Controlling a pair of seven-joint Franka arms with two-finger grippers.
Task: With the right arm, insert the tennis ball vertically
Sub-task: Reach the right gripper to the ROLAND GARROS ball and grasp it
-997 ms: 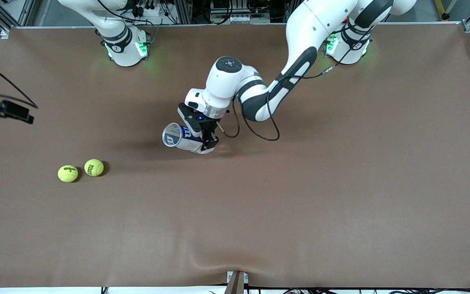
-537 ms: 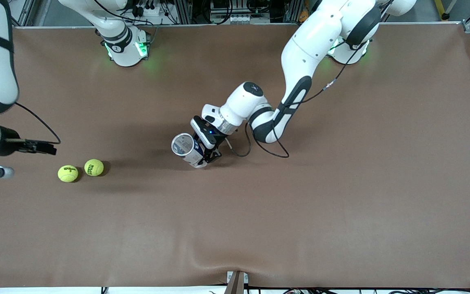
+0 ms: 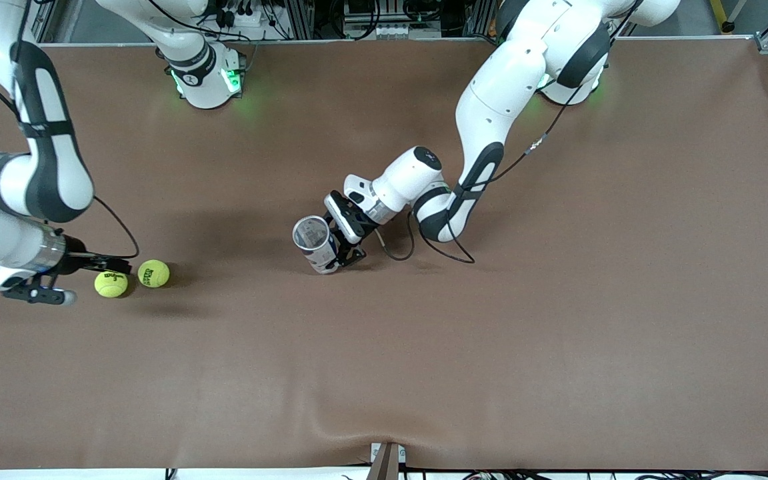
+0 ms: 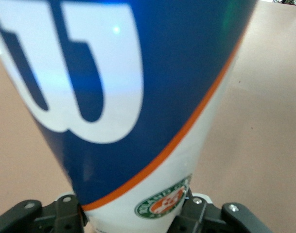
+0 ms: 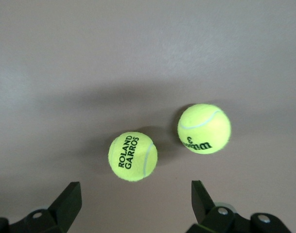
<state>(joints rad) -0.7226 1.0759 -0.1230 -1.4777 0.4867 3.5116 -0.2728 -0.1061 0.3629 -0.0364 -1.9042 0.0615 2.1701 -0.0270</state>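
Yellow tennis balls (image 3: 111,284) (image 3: 153,273) lie touching the brown table (image 3: 557,300) at the right arm's end; right gripper (image 3: 81,283) is still well above the table, coming down near them, fingers spread, having swung in since a second ago. Left gripper (image 3: 344,257) pinches the tennis can (image 3: 314,243) mid-table, now tipped closer to upright.

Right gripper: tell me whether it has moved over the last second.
Yes. The right gripper has come in from the table's edge at the right arm's end and is now coming down near the two tennis balls, which lie unmoved.
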